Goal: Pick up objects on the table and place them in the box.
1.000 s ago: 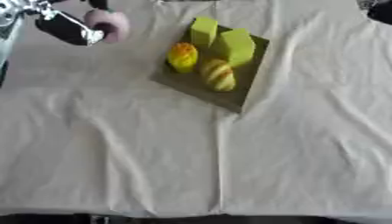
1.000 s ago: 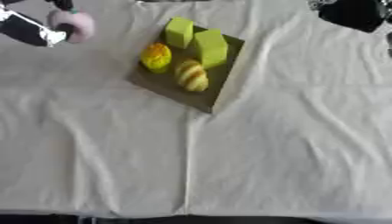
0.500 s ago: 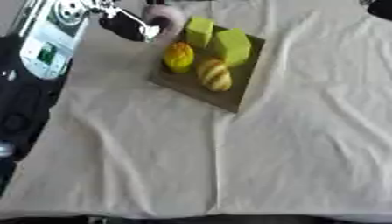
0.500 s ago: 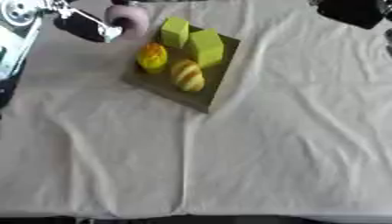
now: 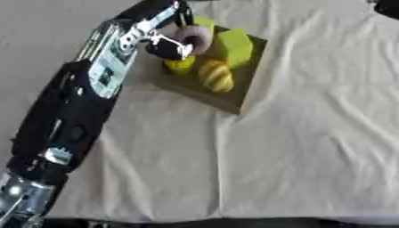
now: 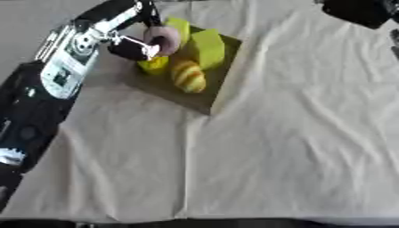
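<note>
My left hand (image 5: 165, 46) reaches in from the left and is shut on a pink ring-shaped object (image 5: 194, 38), held just above the flat brown box (image 5: 234, 93). In the box lie two green blocks (image 5: 232, 46), a yellow-orange round fruit (image 5: 180, 66) partly under the hand, and a yellow striped oblong object (image 5: 215, 75). The pink object hangs over the box's far left part, between the fruit and the blocks. My right hand (image 6: 357, 10) shows as a dark shape at the top right corner, away from the box; its fingers are not clear.
A cream cloth (image 5: 296, 147) with creases covers the table. My left arm (image 5: 78, 111) runs along the left side from the lower left corner up to the box. The table's front edge (image 5: 234, 221) shows dark at the bottom.
My left hand has carried the pink object rightward from the cloth's far left to above the box. The arm has reached further in, so it fills more of the left side.
</note>
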You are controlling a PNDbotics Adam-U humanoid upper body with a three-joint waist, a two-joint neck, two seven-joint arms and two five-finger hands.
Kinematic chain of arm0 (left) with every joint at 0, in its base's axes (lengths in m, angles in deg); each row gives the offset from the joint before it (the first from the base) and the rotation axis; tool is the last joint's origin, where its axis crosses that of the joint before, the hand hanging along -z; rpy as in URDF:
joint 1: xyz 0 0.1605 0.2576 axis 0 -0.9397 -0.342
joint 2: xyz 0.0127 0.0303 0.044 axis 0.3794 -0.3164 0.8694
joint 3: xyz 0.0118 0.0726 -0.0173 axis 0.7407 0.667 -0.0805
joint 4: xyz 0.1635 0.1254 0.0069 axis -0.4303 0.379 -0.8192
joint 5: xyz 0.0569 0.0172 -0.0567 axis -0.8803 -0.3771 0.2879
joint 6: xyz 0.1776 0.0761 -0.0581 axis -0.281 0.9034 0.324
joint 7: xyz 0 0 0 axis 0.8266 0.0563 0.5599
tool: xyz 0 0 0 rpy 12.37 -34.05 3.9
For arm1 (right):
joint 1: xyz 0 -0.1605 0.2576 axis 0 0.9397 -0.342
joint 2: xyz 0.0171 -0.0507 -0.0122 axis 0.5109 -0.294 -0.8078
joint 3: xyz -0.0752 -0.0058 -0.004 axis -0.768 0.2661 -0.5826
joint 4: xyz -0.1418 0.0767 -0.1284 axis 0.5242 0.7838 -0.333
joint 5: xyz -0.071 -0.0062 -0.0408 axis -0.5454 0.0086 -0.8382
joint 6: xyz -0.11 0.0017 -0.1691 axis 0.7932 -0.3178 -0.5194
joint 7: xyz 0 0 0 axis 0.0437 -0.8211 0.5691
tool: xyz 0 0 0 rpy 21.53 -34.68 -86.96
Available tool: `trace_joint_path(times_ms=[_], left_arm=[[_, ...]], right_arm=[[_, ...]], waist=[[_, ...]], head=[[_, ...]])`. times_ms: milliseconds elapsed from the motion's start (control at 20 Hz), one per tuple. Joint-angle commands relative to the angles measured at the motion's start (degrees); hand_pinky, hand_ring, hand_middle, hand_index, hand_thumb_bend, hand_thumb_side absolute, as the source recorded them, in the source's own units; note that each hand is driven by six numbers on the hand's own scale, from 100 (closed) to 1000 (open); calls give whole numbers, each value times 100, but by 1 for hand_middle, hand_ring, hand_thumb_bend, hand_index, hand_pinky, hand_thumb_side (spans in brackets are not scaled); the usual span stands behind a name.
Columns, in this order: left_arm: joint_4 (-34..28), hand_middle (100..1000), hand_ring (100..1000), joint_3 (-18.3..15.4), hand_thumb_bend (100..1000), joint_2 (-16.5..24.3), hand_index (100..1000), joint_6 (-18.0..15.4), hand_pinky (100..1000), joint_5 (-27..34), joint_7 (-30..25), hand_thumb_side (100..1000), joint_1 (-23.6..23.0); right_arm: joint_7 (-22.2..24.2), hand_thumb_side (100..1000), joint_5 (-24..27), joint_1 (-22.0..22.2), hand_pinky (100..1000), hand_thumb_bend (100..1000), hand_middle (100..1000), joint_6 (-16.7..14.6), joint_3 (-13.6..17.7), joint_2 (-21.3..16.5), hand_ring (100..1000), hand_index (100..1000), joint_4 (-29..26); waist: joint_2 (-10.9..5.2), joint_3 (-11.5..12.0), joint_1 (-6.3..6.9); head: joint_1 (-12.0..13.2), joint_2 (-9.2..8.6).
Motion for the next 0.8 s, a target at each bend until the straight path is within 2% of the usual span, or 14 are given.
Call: trace_joint_path(times_ms=[50,200,350,600,800], left_arm=[[141,672,689,-92,100,-98,627,-63,776,-192,253,100,115],[232,714,724,-99,100,-158,758,-86,791,-373,429,100,102],[239,759,756,-85,159,-167,897,-91,811,-569,497,100,91],[104,778,771,-65,212,-135,971,-120,820,-754,483,113,61],[-72,780,771,-85,197,-83,955,-120,822,-713,405,133,22]], right_arm=[[25,419,46,-79,981,100,817,1,52,-74,983,872,-59],[34,423,52,-76,981,100,817,1,55,-68,983,872,-59],[38,429,56,-57,982,100,817,0,62,-65,984,871,-52],[45,432,59,-19,983,100,817,-1,72,-60,984,871,-42],[39,437,68,13,983,100,818,1,86,-60,985,872,-35]], waist=[[-846,-21,1],[-833,-24,-3],[-831,-18,-4],[-843,0,-10],[-855,18,-16]], head=[[29,22],[35,22],[30,22],[9,22],[-7,22]])
